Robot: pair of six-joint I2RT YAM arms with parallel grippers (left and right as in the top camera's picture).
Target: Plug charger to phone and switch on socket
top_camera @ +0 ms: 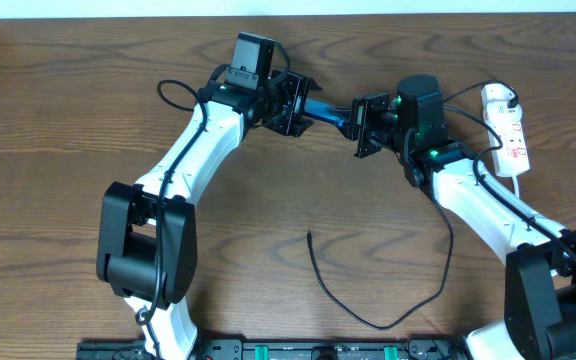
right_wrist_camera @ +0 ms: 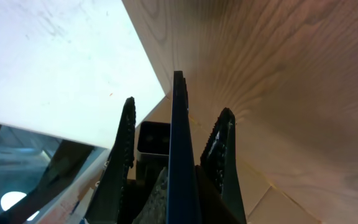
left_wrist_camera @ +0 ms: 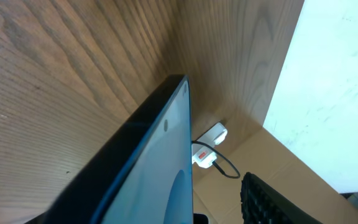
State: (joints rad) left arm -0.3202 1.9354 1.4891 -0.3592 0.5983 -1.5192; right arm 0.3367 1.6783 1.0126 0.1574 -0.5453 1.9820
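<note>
Overhead, I see that my two arms meet near the far side of the table, and the phone hangs in the air between them, above the wood and not lying on it. My right gripper is clenched on one end of the phone; in the right wrist view the thin edge of the phone stands upright between my two dark fingers. My left gripper is at the other end. The left wrist view shows the blue phone very close, and the left jaws do not grasp the phone yet but only stand around it. The charger cable lies loose on the table, well apart from the phone, with its small tip pointing to the middle. The socket is on the far right, beside my right arm. I think the main danger is a drop: if my right fingers release before the left ones hold firmly, the phone falls on the table. If both hold and one arm moves, the phone may twist or slip. Also, one of my grippers may cover the charging port, and I cannot see which end has it. The cable is thin and may slide away when I try to pick it.
</note>
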